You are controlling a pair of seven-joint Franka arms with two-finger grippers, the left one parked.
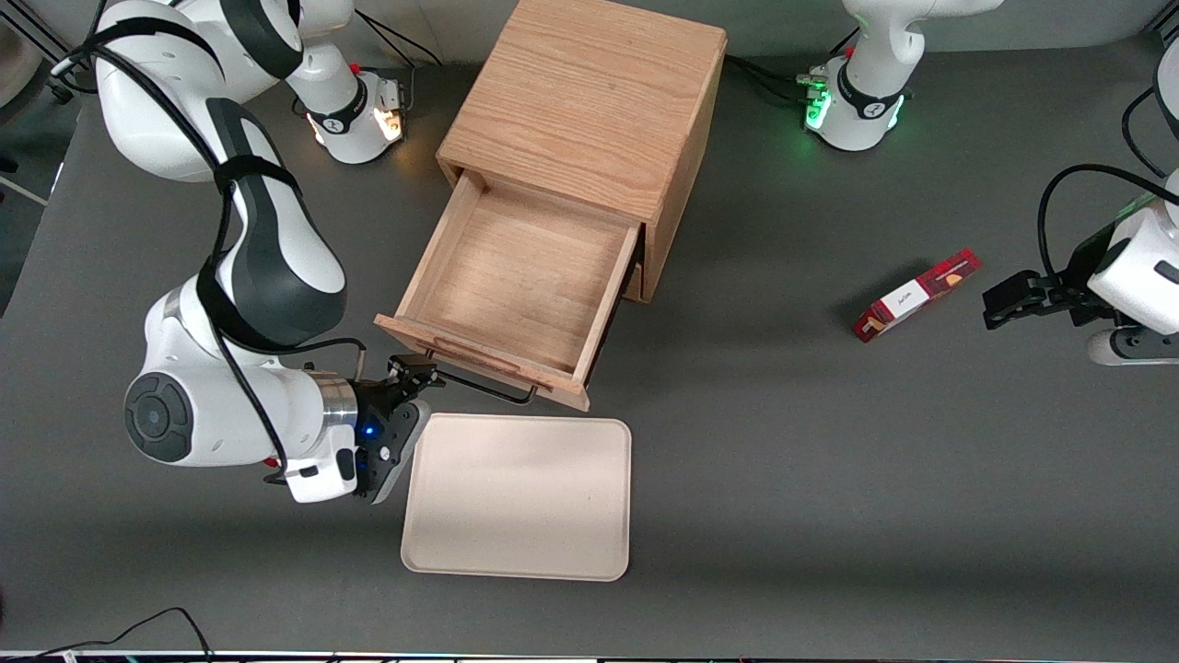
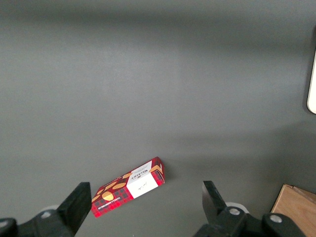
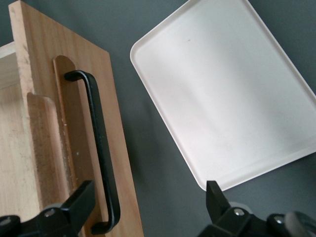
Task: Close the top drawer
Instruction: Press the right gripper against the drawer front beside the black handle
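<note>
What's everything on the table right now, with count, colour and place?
cabinet: one, light oak, mid-table, between the arm bases.
top drawer: one, light oak, pulled far out, nothing visible inside.
handle: one, black wire, on the top drawer's front panel.
tray: one, cream, flat, in front of the top drawer.
box: one, red tartan with white label, lying flat toward the parked arm's end.
hand: right arm's, black fingers open, one finger at the handle's end, nothing gripped.
</note>
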